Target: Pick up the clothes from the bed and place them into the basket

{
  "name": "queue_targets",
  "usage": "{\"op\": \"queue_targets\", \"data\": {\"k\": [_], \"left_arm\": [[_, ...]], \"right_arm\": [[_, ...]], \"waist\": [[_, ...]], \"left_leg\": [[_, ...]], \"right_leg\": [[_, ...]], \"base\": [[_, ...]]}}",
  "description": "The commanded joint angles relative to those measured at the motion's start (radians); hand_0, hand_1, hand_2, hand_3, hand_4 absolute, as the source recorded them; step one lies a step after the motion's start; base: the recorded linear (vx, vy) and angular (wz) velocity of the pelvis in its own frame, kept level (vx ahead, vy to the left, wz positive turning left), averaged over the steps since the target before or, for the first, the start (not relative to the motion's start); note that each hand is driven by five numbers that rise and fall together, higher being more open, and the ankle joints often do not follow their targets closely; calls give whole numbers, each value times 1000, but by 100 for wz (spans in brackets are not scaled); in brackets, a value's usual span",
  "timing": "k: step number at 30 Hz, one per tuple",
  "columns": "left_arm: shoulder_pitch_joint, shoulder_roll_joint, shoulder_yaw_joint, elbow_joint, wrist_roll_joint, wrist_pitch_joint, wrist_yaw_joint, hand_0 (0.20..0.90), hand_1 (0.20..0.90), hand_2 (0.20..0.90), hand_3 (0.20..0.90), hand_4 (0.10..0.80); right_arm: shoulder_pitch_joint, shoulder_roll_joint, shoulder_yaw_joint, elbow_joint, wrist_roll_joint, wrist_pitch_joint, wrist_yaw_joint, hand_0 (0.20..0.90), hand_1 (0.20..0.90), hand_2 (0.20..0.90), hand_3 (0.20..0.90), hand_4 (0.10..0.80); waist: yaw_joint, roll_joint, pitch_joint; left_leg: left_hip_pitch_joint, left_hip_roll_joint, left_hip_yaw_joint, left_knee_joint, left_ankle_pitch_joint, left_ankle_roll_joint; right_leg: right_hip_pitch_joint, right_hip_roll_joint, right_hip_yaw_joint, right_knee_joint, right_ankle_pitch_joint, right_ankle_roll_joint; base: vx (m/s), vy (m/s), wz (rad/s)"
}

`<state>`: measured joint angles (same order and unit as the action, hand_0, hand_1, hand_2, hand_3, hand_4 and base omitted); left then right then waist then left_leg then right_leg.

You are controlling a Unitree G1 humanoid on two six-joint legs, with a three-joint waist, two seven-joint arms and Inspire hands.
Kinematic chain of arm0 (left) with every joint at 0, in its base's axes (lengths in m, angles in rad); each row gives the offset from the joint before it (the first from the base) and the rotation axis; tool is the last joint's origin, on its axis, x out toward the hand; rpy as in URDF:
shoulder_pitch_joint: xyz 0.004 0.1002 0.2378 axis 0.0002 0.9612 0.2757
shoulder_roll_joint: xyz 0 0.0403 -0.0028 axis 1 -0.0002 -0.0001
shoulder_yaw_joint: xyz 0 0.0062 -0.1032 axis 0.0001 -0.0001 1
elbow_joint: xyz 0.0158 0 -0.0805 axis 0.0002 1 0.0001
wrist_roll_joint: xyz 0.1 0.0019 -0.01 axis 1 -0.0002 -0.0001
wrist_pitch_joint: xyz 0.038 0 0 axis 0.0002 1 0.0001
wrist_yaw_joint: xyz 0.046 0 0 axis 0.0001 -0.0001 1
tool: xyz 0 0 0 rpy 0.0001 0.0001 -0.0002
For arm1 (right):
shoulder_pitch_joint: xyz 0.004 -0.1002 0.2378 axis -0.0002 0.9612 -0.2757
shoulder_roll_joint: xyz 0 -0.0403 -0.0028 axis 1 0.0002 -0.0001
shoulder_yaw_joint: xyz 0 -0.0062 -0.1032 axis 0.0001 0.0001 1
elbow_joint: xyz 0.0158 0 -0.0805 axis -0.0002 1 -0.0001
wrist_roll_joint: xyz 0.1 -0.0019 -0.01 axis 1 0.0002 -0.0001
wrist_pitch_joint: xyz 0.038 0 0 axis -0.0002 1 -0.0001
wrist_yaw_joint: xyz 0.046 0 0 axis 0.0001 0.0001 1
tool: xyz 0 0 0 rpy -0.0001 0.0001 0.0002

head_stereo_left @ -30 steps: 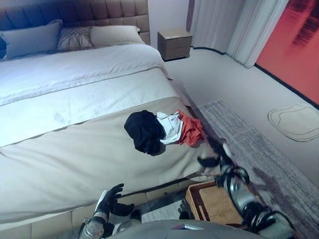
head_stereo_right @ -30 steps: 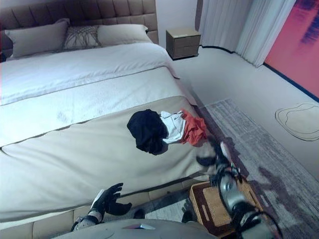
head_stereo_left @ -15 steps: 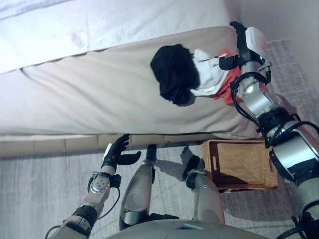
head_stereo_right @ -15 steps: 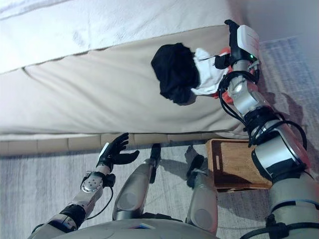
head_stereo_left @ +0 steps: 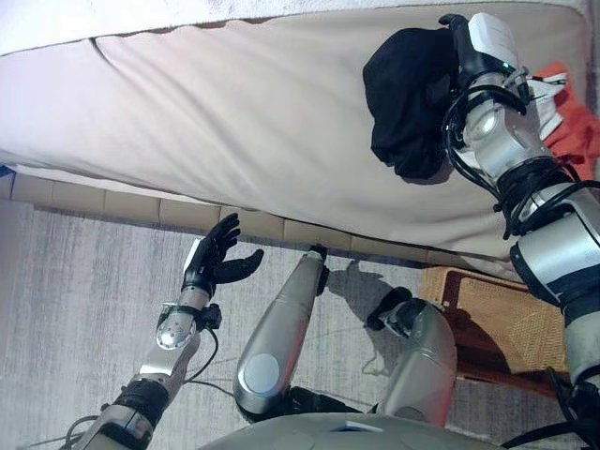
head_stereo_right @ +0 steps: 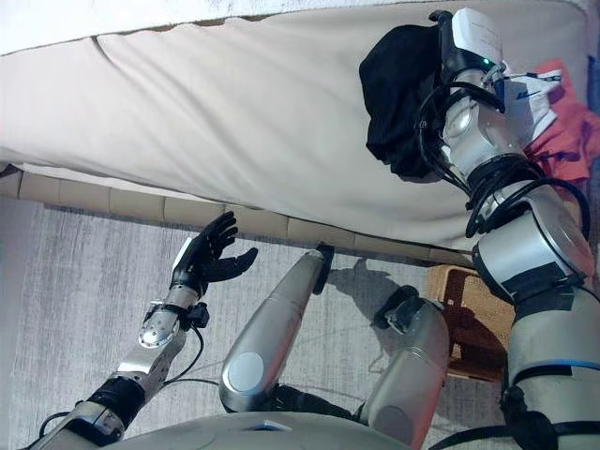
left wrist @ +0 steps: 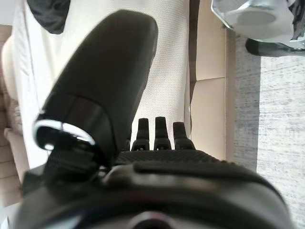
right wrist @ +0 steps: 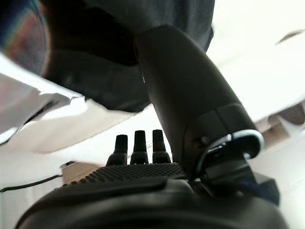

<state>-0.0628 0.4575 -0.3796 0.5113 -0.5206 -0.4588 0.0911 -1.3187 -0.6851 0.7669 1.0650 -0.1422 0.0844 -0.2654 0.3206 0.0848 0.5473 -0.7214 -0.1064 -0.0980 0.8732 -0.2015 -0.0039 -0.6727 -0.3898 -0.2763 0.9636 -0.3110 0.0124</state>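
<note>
Clothes (head_stereo_left: 408, 103): black, white, red heap on bed (head_stereo_left: 234, 103) near its foot edge, ungrasped. Right hand (head_stereo_left: 469, 47): newly arrived over heap, fingers straight, released; pickup now possible. Left hand (head_stereo_left: 211, 262): idle, open, over floor. Basket (head_stereo_left: 487, 323): beside bed.

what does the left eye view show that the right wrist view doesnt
Of the two, only the left eye view shows the left hand held open over the floor beside the bed, the wicker basket on the floor at the bed's edge, and the orange garment.

Only the right wrist view shows the right hand from close up, its thumb and fingers straight, with the black garment just past them.

Both show the black garment, the white garment beside it, and the beige bed cover they lie on.
</note>
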Motion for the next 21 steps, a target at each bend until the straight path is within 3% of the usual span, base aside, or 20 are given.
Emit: {"op": "queue_targets", "data": {"k": [1, 7, 14, 19, 20, 21], "left_arm": [[41, 64, 16, -128, -58, -110, 12, 900, 900, 900, 900, 800], [63, 87, 45, -180, -92, -133, 4, 900, 900, 900, 900, 800], [84, 115, 81, -272, -106, -125, -7, 900, 900, 900, 900, 800], [93, 126, 78, -290, -99, -125, -7, 900, 900, 900, 900, 800], [95, 128, 78, -289, -99, -128, -7, 900, 900, 900, 900, 800], [96, 130, 77, -286, -101, -132, -8, 900, 900, 900, 900, 800]], "right_arm": [[-195, -27, 64, 25, -39, 15, 3, 900, 900, 900, 900, 800], [-234, -21, 100, 118, -27, 103, 109, 900, 900, 900, 900, 800], [-241, -26, 130, 187, -7, 217, 337, 900, 900, 900, 900, 800], [-241, -37, 136, 220, 55, 189, 372, 900, 900, 900, 900, 800], [-240, -38, 130, 223, 72, 173, 358, 834, 834, 834, 823, 723], [-241, -39, 126, 226, 89, 158, 339, 641, 641, 641, 598, 498]], "waist": [[24, 30, -27], [46, 44, -27], [68, 48, -27], [73, 45, -27], [73, 44, -27], [73, 44, -27]], "left_leg": [[-53, -12, 61, 65, -96, 59], [-149, -17, 56, 115, -91, 67], [-222, -18, 48, 156, -87, 70], [-235, -15, 45, 166, -86, 69], [-235, -13, 45, 169, -87, 69], [-234, -12, 44, 168, -87, 68]], "right_leg": [[-27, 85, -26, 61, -41, -66], [-122, 88, -18, 119, -48, -70], [-190, 94, -21, 161, -53, -75], [-197, 98, -31, 165, -50, -78], [-195, 99, -33, 162, -49, -78], [-194, 101, -34, 161, -48, -77]], "base": [[-36, 35, 8], [-32, 5, 8], [-22, -32, 4], [-9, -34, 8], [0, 0, 0], [-12, -20, -5]]}}
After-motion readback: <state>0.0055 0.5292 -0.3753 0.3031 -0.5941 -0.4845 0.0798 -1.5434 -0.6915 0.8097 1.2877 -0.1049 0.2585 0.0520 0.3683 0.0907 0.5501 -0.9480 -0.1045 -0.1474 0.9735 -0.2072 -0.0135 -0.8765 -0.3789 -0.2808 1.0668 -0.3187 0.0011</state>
